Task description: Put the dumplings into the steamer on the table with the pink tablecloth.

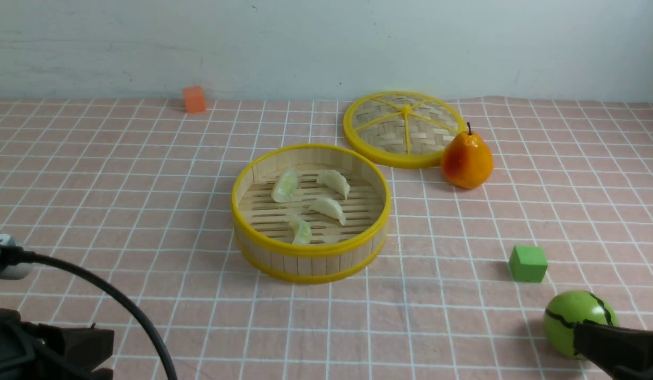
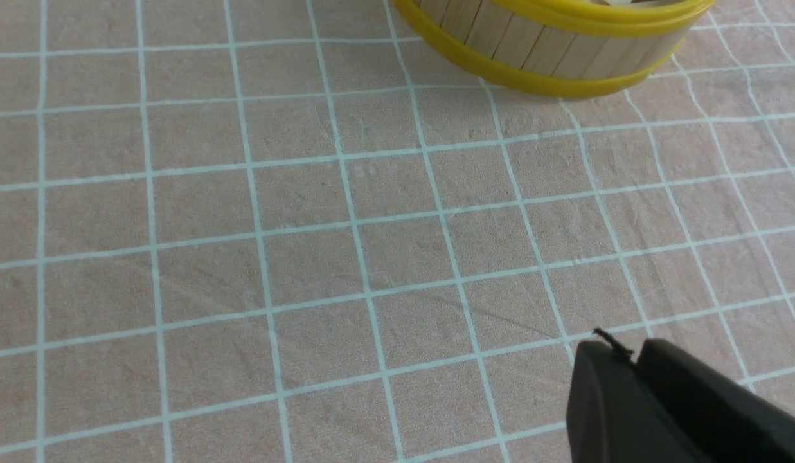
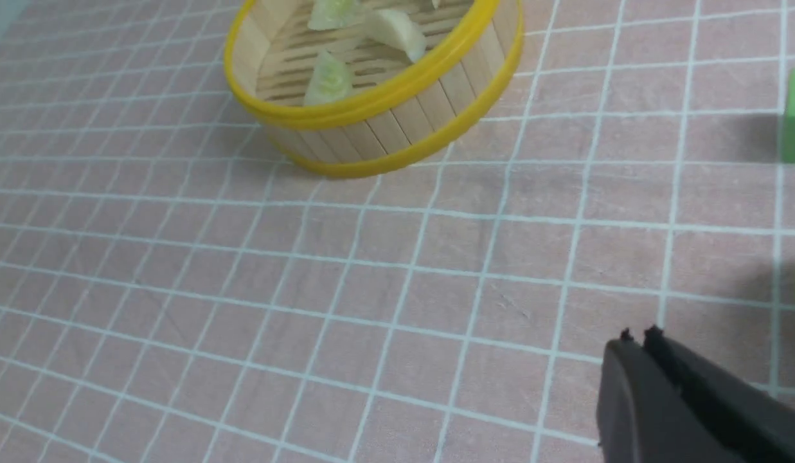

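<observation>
The steamer [image 1: 305, 264] stands in the middle of the table on the pink tablecloth [image 1: 147, 211]. Several dumplings lie on its slatted floor: a pale green one [image 1: 285, 186], two cream ones [image 1: 334, 182] [image 1: 329, 208], and another green one [image 1: 301, 230] by the near wall. The right wrist view shows the steamer [image 3: 397, 122] with a green dumpling [image 3: 330, 77] and a cream one [image 3: 397, 32]. My left gripper [image 2: 632, 350] hovers shut and empty over bare cloth in front of the steamer [image 2: 551, 51]. My right gripper [image 3: 636, 337] is also shut and empty, low at the near right.
A woven yellow-rimmed lid [image 1: 403, 129] lies behind the steamer, with an orange pear [image 1: 467, 161] beside it. A green cube [image 1: 528, 263] and a green ball [image 1: 574, 316] sit at the near right by my right arm. An orange cube [image 1: 193, 99] is at the far left.
</observation>
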`<state>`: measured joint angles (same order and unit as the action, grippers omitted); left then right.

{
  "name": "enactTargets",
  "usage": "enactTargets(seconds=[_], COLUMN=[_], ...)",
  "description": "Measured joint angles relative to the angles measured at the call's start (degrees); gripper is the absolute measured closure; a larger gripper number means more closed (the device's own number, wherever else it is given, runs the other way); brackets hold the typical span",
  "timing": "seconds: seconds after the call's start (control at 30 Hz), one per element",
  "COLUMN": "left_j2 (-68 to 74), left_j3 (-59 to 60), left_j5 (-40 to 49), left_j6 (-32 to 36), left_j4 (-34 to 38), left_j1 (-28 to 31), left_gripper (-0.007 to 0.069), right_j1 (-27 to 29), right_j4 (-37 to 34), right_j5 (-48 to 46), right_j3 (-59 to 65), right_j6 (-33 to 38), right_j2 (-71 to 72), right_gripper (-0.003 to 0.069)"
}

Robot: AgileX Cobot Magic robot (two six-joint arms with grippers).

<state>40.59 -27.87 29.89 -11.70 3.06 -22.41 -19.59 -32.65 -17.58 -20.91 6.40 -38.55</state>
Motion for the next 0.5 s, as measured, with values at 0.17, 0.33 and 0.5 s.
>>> enactTargets(seconds=[0.17, 0.33, 0.5], left_j2=[0.0, 0.0, 0.0], left_j3=[0.0, 0.0, 0.0], left_j5=[0.0, 0.0, 0.0], left_j6=[0.0, 0.0, 0.0], left_j4=[0.0, 0.0, 0.0], left_j1=[0.0, 0.0, 0.0], left_gripper=[0.0556, 0.0552, 0.0550], right_j1=[0.0, 0.3, 0.6], right_j4=[5.7, 10.9, 11.5], right_j5=[0.1, 5.3, 22.1], right_j3=[0.0, 2.1, 10.1], right_j6=[8.9, 14.0, 14.3], right_j2=[0.1, 2.4, 10.7], right_gripper=[0.0648, 0.0657, 0.0670])
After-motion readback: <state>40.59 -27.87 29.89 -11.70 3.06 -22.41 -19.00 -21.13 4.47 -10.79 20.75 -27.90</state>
